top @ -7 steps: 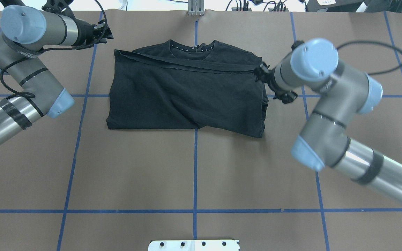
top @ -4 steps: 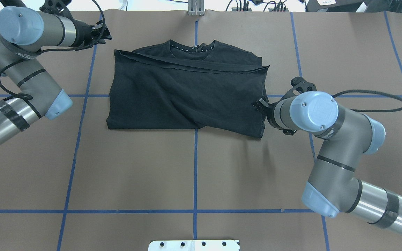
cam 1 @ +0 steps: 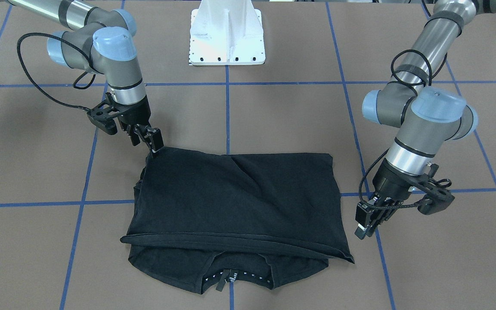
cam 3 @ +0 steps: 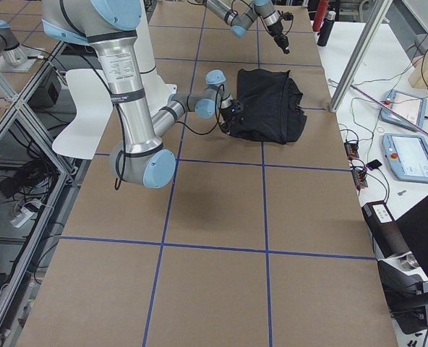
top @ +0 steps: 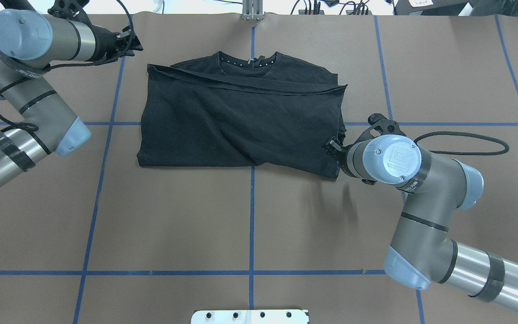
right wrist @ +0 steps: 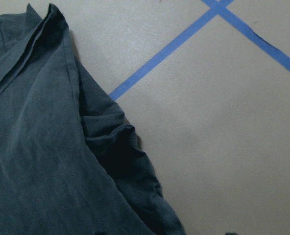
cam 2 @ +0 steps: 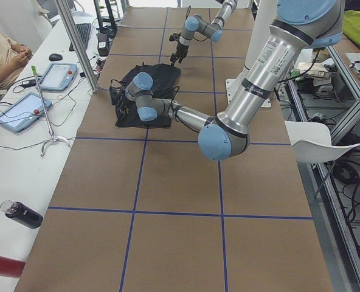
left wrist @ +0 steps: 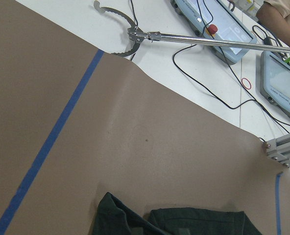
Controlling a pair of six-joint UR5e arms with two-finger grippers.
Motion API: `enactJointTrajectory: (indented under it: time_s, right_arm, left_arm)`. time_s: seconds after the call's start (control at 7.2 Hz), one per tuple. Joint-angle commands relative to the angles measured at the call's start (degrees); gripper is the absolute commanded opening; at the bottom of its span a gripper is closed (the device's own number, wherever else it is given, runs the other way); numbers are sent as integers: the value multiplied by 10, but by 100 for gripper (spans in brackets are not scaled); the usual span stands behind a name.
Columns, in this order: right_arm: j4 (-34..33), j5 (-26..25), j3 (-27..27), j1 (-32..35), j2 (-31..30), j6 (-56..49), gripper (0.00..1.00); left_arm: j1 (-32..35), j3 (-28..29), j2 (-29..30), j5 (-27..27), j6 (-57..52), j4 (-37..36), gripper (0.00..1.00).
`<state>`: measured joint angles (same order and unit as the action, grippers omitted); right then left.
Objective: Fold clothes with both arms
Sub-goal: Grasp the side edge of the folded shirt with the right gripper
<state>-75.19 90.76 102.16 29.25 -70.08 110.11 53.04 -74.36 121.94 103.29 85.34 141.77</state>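
The black T-shirt [top: 241, 121] lies on the brown table, folded into a rough rectangle. Its collar [top: 247, 60] is at the far edge, and a folded-over hem runs just below it. No logo shows. My right gripper [cam 1: 153, 144] is low at the shirt's near right corner [cam 1: 149, 157]. It is open and holds nothing, and the wrist mostly hides it in the overhead view [top: 333, 148]. The right wrist view shows that bunched shirt edge [right wrist: 110, 147] on the bare table. My left gripper [cam 1: 363, 228] hangs open and empty just outside the shirt's far left corner [top: 150, 68], apart from the cloth.
Blue tape lines [top: 252, 225] divide the brown table into squares. The white pedestal base [cam 1: 226, 38] stands at the robot's side. An aluminium post [top: 252, 11] and cables are at the far edge. Beyond that edge are tablets [left wrist: 282, 78], a grabber tool [left wrist: 135, 34] and a seated person [cam 2: 0, 55].
My right gripper left the shirt's far right corner and moved back along the right edge to the near right corner. The left arm stayed almost still. The shirt stayed put.
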Motion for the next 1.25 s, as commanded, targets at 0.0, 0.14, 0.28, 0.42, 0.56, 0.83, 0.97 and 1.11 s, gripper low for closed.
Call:
enactJointTrajectory:
  time_s: [0.0,0.14,0.28,0.42,0.56,0.83,0.97,1.11]
  right_arm:
    - [0,0,-25,-2,16,-2,84]
    - [0,1,-28,-1,19,-1,77]
    - [0,4,-31,-1,21,-1,76]
    - [0,4,-31,-2,20,-1,70]
    - [0,6,-28,-1,20,2,41]
    - [0,6,-27,0,19,4,0]
    - [0,6,-23,1,17,4,0]
    - [0,6,-17,1,16,3,0]
  left_arm:
    - [0,-1,-1,0,-1,0,35]
    - [0,-1,-1,0,-1,0,35]
    - [0,-1,-1,0,-1,0,35]
    - [0,-1,-1,0,-1,0,35]
    - [0,-1,0,1,0,0,35]
    - [0,-2,0,1,1,0,35]
    - [0,-2,0,1,2,0,35]
    - [0,-2,0,1,2,0,35]
